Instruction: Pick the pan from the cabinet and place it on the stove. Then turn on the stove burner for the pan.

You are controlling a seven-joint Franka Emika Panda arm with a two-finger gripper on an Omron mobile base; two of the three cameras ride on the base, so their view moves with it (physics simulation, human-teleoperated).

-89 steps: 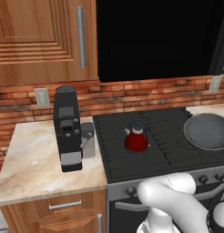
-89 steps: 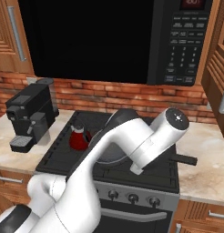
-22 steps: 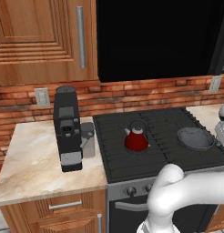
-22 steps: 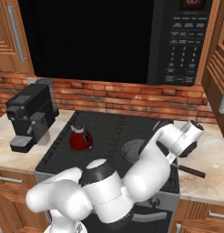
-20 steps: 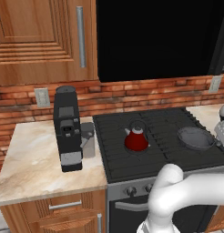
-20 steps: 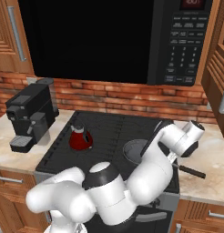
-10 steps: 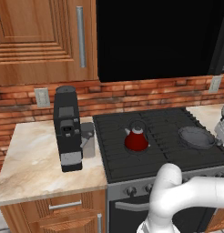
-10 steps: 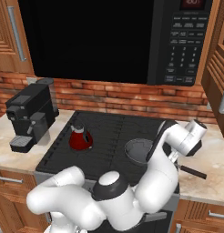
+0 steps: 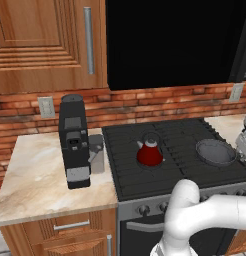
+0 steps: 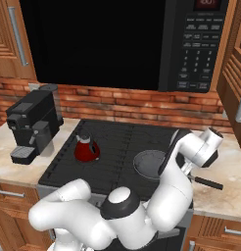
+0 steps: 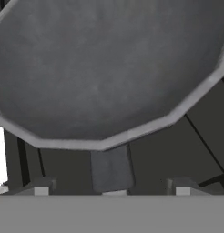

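The dark grey pan [image 9: 215,151] [image 10: 149,163] [image 11: 109,68] rests on the front right burner of the black stove [image 9: 170,175] [image 10: 117,137]. Its long handle [image 10: 208,183] [image 11: 111,168] points right, over the counter. In the hand view my gripper [image 11: 111,189] is open, with the fingertips [image 11: 41,189] spread wide on either side of the handle and a gap at each side. My white hand [image 9: 245,137] [image 10: 205,147] hovers just right of the pan. The cabinet [image 10: 235,68] stands at the upper right with its door swung out.
A red kettle [image 9: 149,152] [image 10: 86,148] sits on the stove's left centre burner. A black coffee machine [image 9: 74,140] [image 10: 32,125] stands on the left counter. The black microwave [image 10: 117,44] hangs above the stove. Round knobs [image 9: 142,210] line the stove's front.
The pan came down from mid-air at the right onto the front right burner. Over the last half second the jaws spread apart and let go of the handle.
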